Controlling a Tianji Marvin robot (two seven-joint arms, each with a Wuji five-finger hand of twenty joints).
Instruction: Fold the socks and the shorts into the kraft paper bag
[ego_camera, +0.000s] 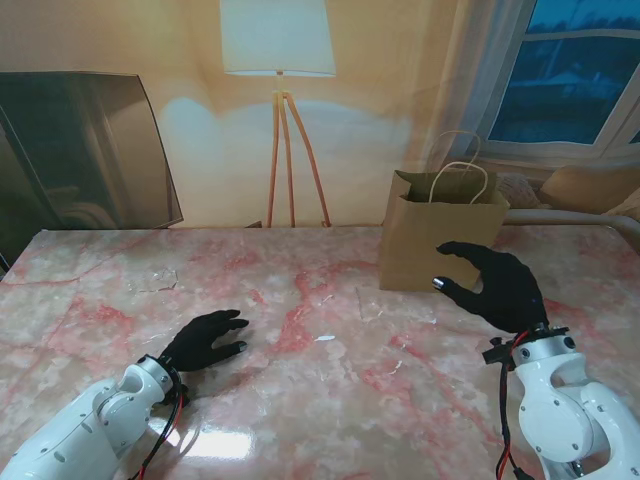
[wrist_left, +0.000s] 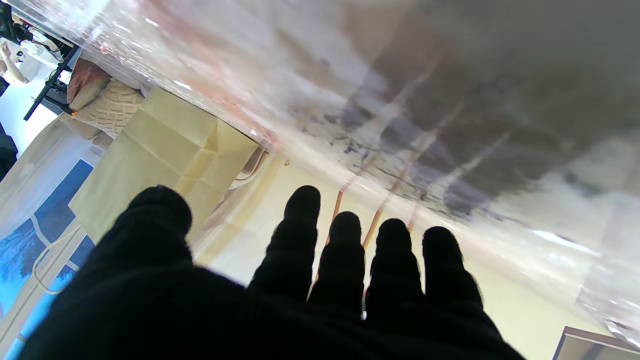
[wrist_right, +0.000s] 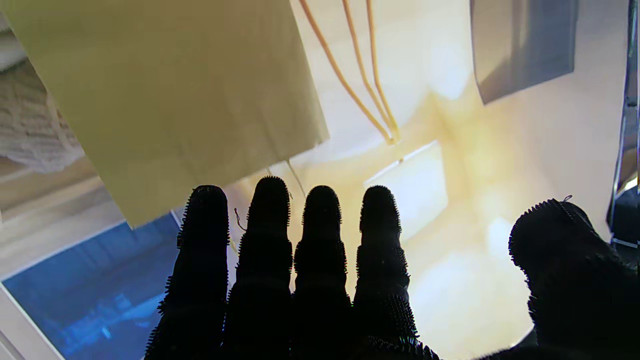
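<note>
A kraft paper bag (ego_camera: 440, 240) stands upright at the far right of the marble table (ego_camera: 300, 400), its mouth open and its white cord handles up. The same bag (wrist_left: 165, 155) shows in the left wrist view and fills much of the right wrist view (wrist_right: 165, 95). My right hand (ego_camera: 495, 285) hovers open just in front of the bag, a little to its right, fingers spread and holding nothing. My left hand (ego_camera: 205, 340) rests low over the table on the left, open and holding nothing. No socks or shorts show in any view.
A floor lamp (ego_camera: 280, 110) and a dark screen (ego_camera: 80, 150) stand behind the table's far edge. A window (ego_camera: 570, 70) and cushions (ego_camera: 590, 190) lie behind the bag on the right.
</note>
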